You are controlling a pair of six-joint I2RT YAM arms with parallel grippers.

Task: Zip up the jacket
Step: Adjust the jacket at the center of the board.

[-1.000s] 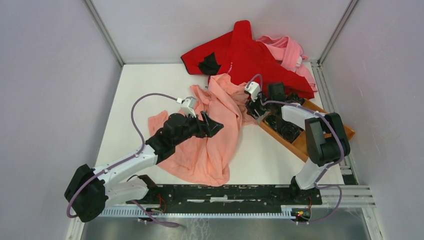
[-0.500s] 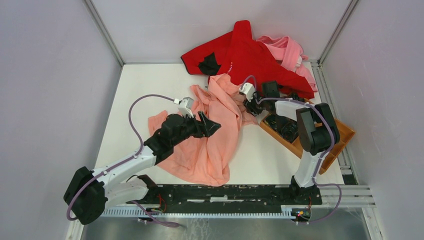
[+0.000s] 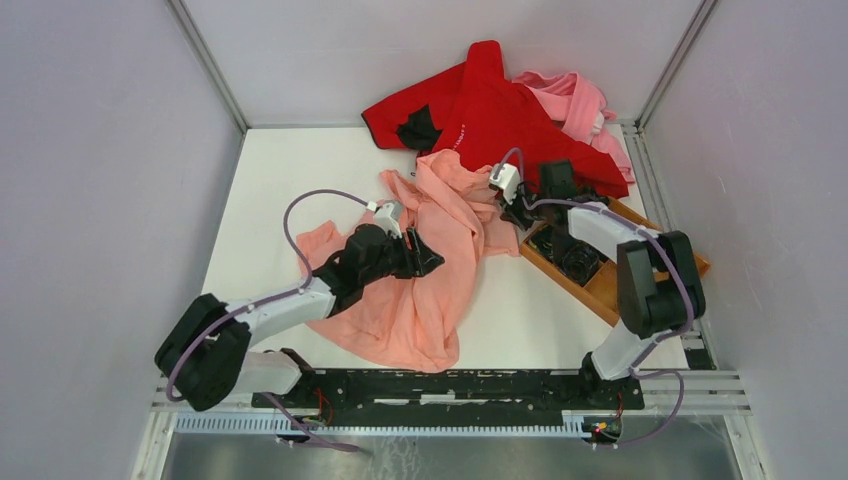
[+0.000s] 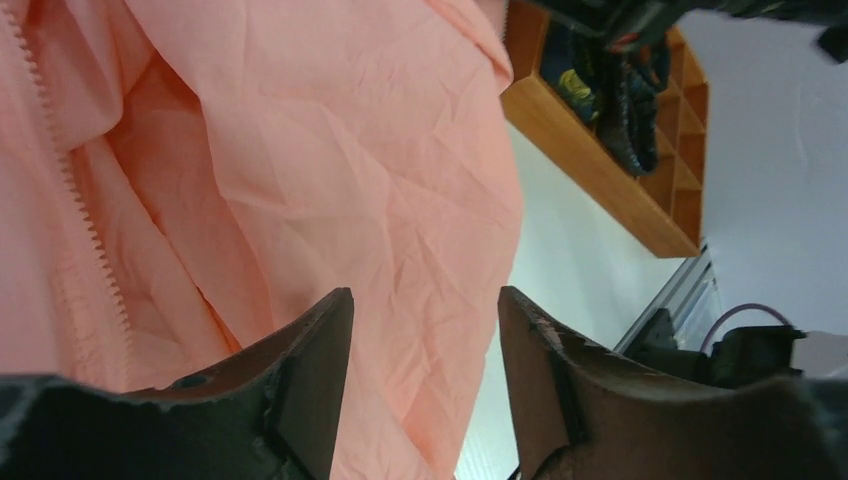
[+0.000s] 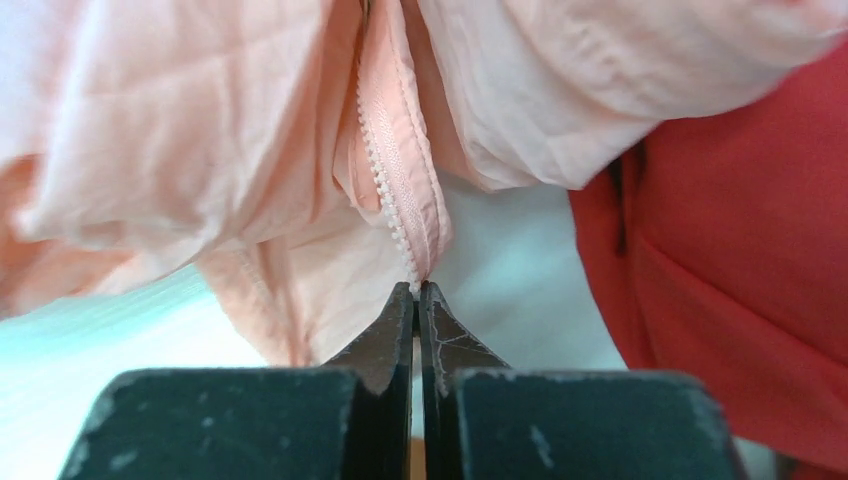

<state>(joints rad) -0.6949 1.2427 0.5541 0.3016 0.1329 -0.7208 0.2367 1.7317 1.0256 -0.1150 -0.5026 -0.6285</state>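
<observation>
White table (image 3: pixel 260 200) under crumpled salmon-pink jacket (image 3: pixel 440 290), lying between both grippers, right gripper (image 5: pixel 418 290) fingers pressed together at the lower end of its zipper tape (image 5: pixel 400 180), left gripper (image 4: pixel 425 300) jaws apart over loose fabric, red garment (image 3: pixel 500 110) just beyond right gripper, wooden tray (image 3: pixel 620 285) beside it.

our left arm (image 3: pixel 285 305) reaches forward, jaws parted; our right arm (image 3: pixel 600 225) folds inward, jaws pinched on the edge of the jacket (image 5: pixel 200 150).

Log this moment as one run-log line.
jacket: crumpled, unzipped | left claw: open over its fabric | right claw: shut on jacket's zipper edge, at its end
</observation>
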